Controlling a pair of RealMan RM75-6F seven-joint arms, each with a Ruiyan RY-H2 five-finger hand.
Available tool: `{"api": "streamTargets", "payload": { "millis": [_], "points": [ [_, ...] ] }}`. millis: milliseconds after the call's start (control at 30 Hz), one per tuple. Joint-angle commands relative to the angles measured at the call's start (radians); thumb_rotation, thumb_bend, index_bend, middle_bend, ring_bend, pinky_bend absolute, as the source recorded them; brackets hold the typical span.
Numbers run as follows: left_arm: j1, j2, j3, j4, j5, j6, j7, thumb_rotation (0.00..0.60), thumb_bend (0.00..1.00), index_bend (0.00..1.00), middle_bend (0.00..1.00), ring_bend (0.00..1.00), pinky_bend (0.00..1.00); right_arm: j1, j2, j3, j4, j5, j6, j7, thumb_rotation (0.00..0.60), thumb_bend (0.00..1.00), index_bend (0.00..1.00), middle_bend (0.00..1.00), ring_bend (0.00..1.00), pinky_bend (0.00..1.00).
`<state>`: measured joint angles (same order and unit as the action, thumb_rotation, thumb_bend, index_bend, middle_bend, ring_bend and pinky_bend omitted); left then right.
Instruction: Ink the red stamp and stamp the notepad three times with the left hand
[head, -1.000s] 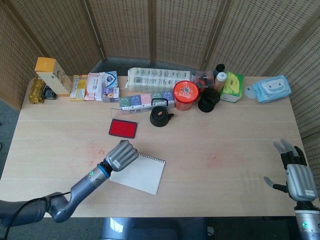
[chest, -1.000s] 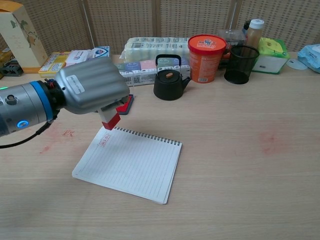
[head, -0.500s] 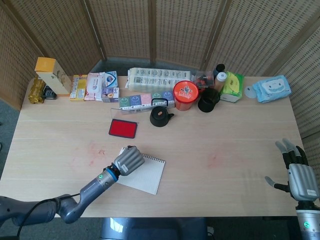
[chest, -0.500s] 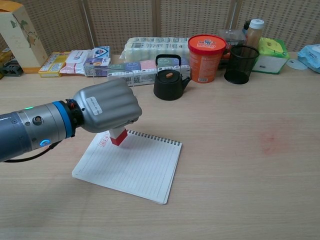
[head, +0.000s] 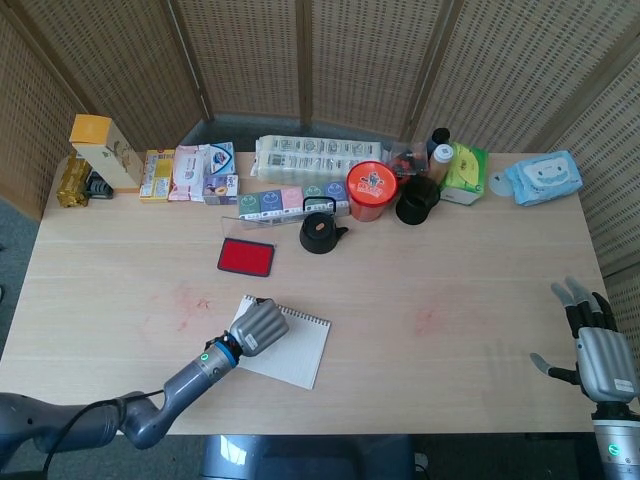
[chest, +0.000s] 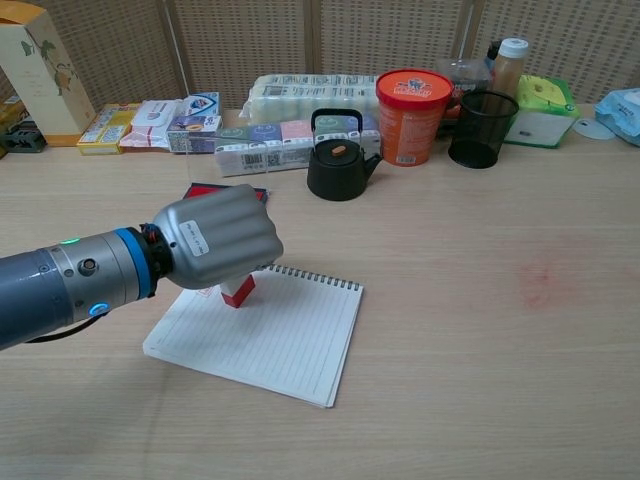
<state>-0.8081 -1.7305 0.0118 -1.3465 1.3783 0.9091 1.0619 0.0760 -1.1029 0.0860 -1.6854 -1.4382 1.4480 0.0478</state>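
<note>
Your left hand has its fingers wrapped tight around the red stamp. Stamp's long axis runs near vertical, slightly tilted; red base points down onto the notepad, near its top-left corner by the spiral edge. Base looks in contact with the paper in the chest view; only its lower blocky red end shows below your fist, the upper part is hidden.

Notepad: white lined paper, wire spiral binding along its far edge, lying flat and skewed on the pale wood-grain table. Faint red smudges on the wood left of the pad.

Ink pad: flat red rectangle in a dark tray, just beyond the notepad, apart from it.

Your right hand sits at the table's near right edge, fingers spread, holding nothing.
</note>
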Motion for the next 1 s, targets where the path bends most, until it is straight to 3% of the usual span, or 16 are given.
{"api": "streamTargets", "payload": {
  "millis": [33, 800, 1000],
  "points": [
    [0.003, -0.008, 0.007, 0.012, 0.002, -0.002, -0.013, 0.6, 0.38, 0.73, 1.0, 1.0, 1.0, 0.0, 0.0, 0.0, 0.0, -0.001, 0.0, -0.001, 0.6, 0.08, 0.0, 0.0, 0.0, 0.0],
    [0.01, -0.026, 0.018, 0.051, 0.015, 0.002, -0.047, 0.6, 0.38, 0.73, 1.0, 1.0, 1.0, 0.0, 0.0, -0.002, -0.002, -0.002, -0.002, -0.003, 0.6, 0.08, 0.0, 0.0, 0.0, 0.0],
    [0.014, 0.05, -0.006, -0.046, 0.051, 0.077, -0.017, 0.6, 0.38, 0.74, 1.0, 1.0, 1.0, 0.0, 0.001, -0.004, -0.005, -0.007, 0.001, -0.004, 0.6, 0.08, 0.0, 0.0, 0.0, 0.0]
  ]
}}
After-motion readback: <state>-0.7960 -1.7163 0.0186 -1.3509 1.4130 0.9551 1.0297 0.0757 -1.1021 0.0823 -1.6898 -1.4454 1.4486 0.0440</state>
